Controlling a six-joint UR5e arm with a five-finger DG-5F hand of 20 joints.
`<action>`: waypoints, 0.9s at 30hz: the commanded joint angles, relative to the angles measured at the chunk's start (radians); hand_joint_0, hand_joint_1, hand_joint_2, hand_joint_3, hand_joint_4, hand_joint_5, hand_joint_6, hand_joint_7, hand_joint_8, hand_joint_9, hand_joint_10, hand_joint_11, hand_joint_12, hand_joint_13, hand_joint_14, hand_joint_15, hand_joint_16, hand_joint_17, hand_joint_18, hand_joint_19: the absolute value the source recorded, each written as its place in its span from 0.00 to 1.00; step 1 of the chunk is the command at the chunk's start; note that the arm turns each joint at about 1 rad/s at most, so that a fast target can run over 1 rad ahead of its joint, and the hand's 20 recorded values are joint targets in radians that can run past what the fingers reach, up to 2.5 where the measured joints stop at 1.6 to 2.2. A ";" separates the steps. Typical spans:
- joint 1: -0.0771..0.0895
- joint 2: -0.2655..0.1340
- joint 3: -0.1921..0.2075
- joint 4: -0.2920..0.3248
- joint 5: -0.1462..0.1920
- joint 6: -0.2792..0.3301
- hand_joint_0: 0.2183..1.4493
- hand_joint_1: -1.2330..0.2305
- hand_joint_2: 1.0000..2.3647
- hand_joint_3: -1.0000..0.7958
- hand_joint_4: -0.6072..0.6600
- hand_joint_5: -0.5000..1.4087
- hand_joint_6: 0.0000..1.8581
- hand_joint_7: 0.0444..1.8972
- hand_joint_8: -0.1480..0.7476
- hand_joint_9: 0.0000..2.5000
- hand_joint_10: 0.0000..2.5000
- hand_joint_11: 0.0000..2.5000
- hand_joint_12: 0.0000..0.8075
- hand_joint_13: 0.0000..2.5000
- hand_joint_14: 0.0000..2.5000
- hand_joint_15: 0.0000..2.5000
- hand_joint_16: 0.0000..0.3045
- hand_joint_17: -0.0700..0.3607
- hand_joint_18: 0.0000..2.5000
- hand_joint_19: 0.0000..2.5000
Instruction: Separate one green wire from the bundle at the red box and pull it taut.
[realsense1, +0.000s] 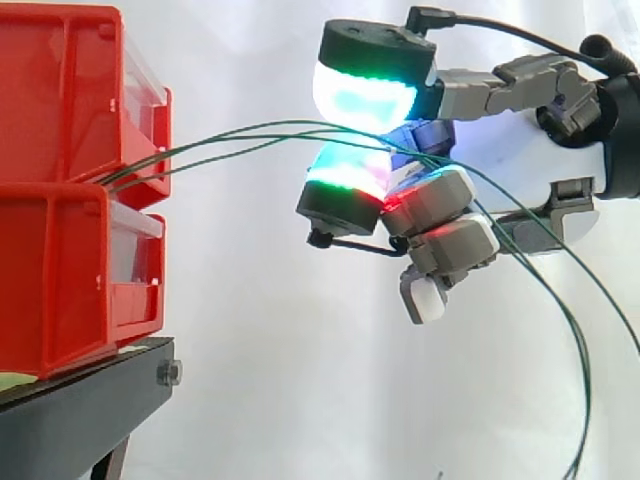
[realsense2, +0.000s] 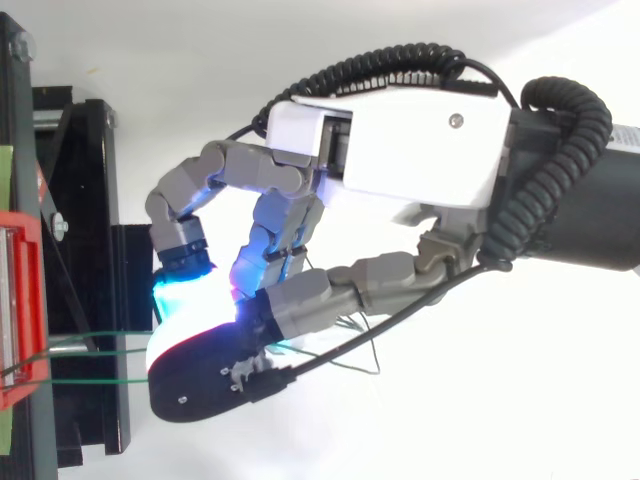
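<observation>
Thin green wires (realsense1: 200, 157) come out from between the two stacked red bins (realsense1: 55, 100) at the left and run right into my hand (realsense1: 525, 160). The hand's fingers are curled, and the wires pass between an upper glowing pad (realsense1: 365, 95) and a lower glowing pad (realsense1: 345, 175), which close on them. Behind the hand the wires droop in a long slack loop (realsense1: 583, 360) toward the lower right. From above, up to three wire strands (realsense2: 95, 381) stretch from the red box (realsense2: 20, 310) to the pads under the hand (realsense2: 420, 150).
The bins sit on a black stand (realsense1: 80, 415) whose edge juts toward the hand. A white curtain lies behind everything. Open space lies below and to the right of the hand, apart from the hanging wire loop.
</observation>
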 joint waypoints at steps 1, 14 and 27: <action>0.000 0.000 0.000 0.000 0.000 -0.003 0.30 0.39 0.01 0.39 0.65 0.15 0.47 0.64 0.56 0.50 0.01 0.53 0.49 0.53 0.01 0.40 0.21 0.49 0.39 0.21; 0.000 0.000 0.000 0.000 0.004 -0.004 0.32 0.30 0.00 0.31 0.65 0.15 0.47 0.63 0.54 0.46 0.01 0.52 0.49 0.47 0.01 0.36 0.20 0.48 0.36 0.19; 0.000 0.000 0.000 0.000 0.011 -0.004 0.33 0.30 0.01 0.36 0.64 0.15 0.46 0.63 0.55 0.44 0.01 0.50 0.49 0.44 0.01 0.32 0.20 0.48 0.34 0.19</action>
